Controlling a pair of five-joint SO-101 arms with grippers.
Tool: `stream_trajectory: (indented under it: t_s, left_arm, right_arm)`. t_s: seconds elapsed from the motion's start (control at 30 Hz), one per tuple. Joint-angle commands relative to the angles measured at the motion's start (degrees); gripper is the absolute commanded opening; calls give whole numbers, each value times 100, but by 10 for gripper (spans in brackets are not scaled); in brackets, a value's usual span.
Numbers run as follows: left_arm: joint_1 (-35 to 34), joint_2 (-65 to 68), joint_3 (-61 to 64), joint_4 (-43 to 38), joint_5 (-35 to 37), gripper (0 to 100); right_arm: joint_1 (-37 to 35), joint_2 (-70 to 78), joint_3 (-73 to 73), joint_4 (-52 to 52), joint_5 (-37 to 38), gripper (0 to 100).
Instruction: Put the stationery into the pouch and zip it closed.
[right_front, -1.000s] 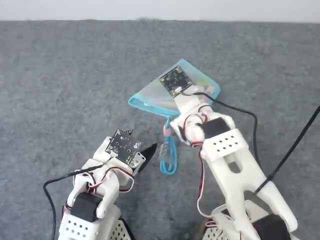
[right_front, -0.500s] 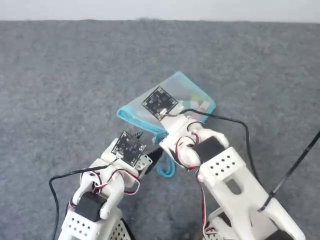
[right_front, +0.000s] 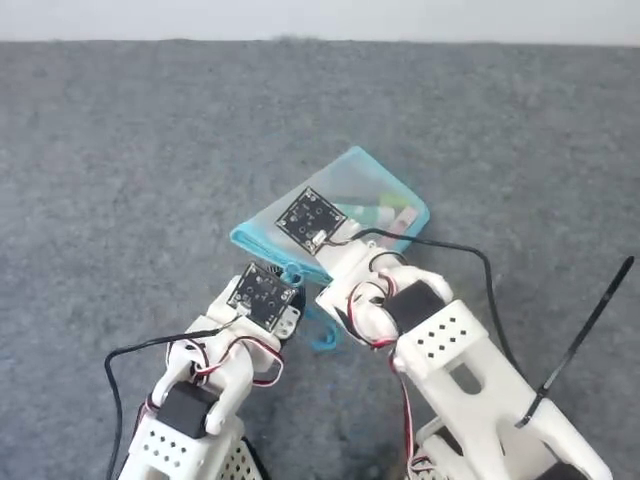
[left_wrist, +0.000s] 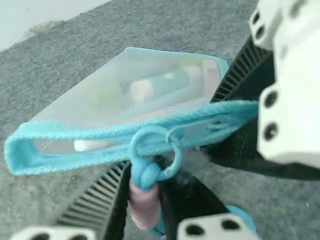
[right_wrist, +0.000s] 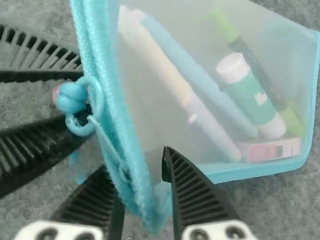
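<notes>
Broadly, a grey, carpet-like tabletop (right_front: 120, 150) carries everything, with the right arm (right_front: 450, 340) and the left arm (right_front: 190, 400) leaning in toward each other near its middle. Between and just beyond them is the translucent pouch (right_front: 365, 185) with its turquoise trim, its zipper edge turned toward both arms. The right tool (right_wrist: 137, 165) has its two black ribbed fingers pressed against either side of the pouch's zipper edge near one corner, pinching the fabric. The left tool (left_wrist: 147, 180) meets the same edge from the opposite side, its fingers closed on the zipper pull. Inside the pouch lie the stationery pieces: long pens (right_wrist: 165, 75), a green marker (right_wrist: 225, 27), a glue stick (right_wrist: 250, 100) with a white cap, and a pink eraser (right_wrist: 272, 147) against the bottom seam. A turquoise ring (left_wrist: 152, 147) hangs from the zipper band, and below it a knotted cord (left_wrist: 145, 175) and a pink bead (left_wrist: 144, 207) sit between the left tool's fingers.
</notes>
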Motion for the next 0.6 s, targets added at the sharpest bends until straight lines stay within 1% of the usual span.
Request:
stream_trajectory:
  t_s: [0.0,0.23,0.3,0.43,0.57]
  left_arm:
    - [-9,-158,-136,-220,26,11]
    - [-26,-158,-145,-211,26,11]
    - [-202,-158,-145,-220,26,11]
    - [-659,-158,-145,-237,26,11]
    - [-782,-158,-145,-237,26,11]
  right_arm:
    - [259,-119,105,-136,53,6]
    - [655,-119,123,-127,141,6]
    - [743,-119,185,-154,237,6]
    - [936,-119,475,-523,299,6]
    - [1130,-119,519,-593,299,6]
